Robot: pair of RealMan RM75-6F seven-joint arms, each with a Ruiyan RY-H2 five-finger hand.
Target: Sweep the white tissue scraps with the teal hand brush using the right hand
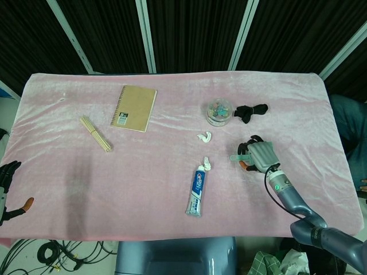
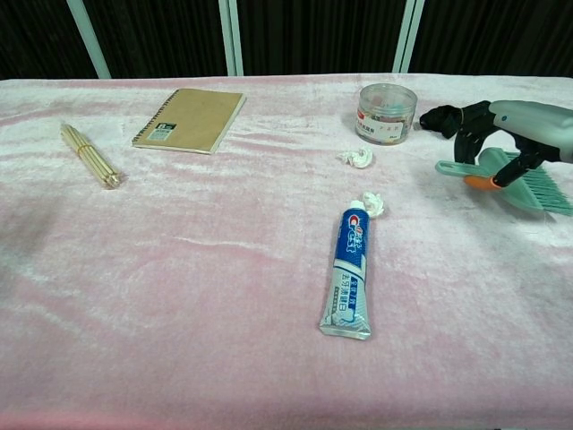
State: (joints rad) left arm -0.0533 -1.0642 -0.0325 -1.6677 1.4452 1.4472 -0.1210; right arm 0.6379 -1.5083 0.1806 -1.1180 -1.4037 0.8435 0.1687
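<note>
I see table (image 1: 172, 189) under pink cloth. My right hand (image 1: 261, 156) at right side, fingers clasped on teal hand brush (image 2: 519, 178), handle poking left, bristles at far right. My left hand (image 1: 8, 189) at left table edge, spread, grasping nothing. Toothpaste tube (image 1: 197, 192) mid-table. Two white tissue scraps: one (image 1: 207, 164) touching tube cap, other (image 1: 204, 137) farther back, both left of brush.

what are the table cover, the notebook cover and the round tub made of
Table cover: looks like pink velvet or plush, with a soft sheen and crushed streaks. Notebook: brown kraft card, matte, with a wire spiral along one edge. Round tub: probably clear plastic, since colourful contents show through its wall.
</note>
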